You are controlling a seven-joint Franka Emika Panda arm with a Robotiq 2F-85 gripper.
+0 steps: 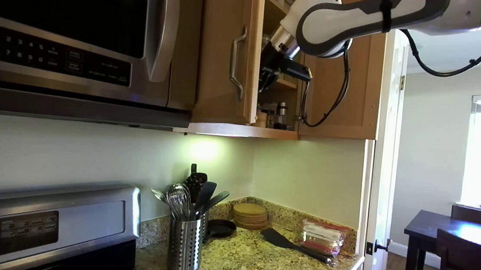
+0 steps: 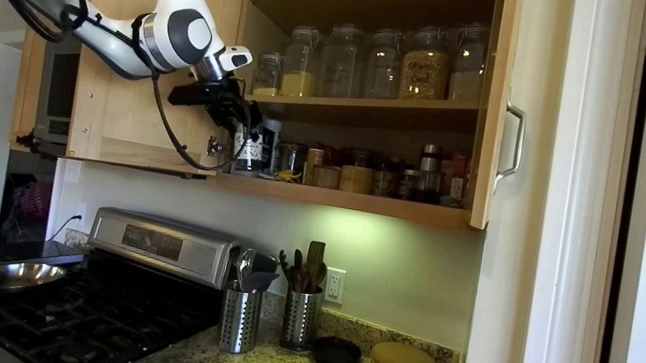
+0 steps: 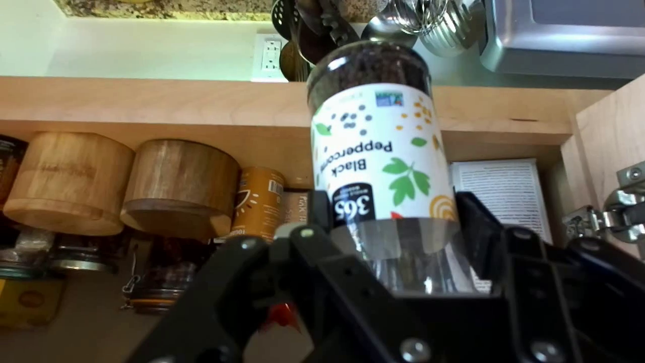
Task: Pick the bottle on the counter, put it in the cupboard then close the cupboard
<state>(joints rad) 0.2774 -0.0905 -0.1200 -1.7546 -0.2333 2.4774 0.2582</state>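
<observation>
1. the claw (image 3: 395,214) is clasping the peppercorn bottle (image 3: 378,146), fingers (image 3: 477,222) against both sides; hold that grip until the base is supported, since the smooth clear wall may twist.
2. the bottle's lower part juts past the claw at the mouth of the cupboard (image 2: 366,105), by its lowest shelf (image 2: 346,200); i cannot tell whether its base touches wood. clear the lip first, upright, then slide inward.
3. beyond the claw, a printed packet (image 3: 504,191) sits toward the metal hinge (image 3: 619,202), an orange canister (image 3: 259,201) and wooden pots (image 3: 181,184) on the opposite side; the slot between packet and canister looks likeliest, so go slowly, nudging neither.
4. past the packet, give the hinge room with the knuckles.
5. metal utensil holders (image 2: 240,323) sit well below the claw; loosen only once the bottle stands alone.
6. a near door (image 2: 128,114) and a far door (image 2: 496,105) flank the claw, both ajar; back straight out before swinging either.
</observation>
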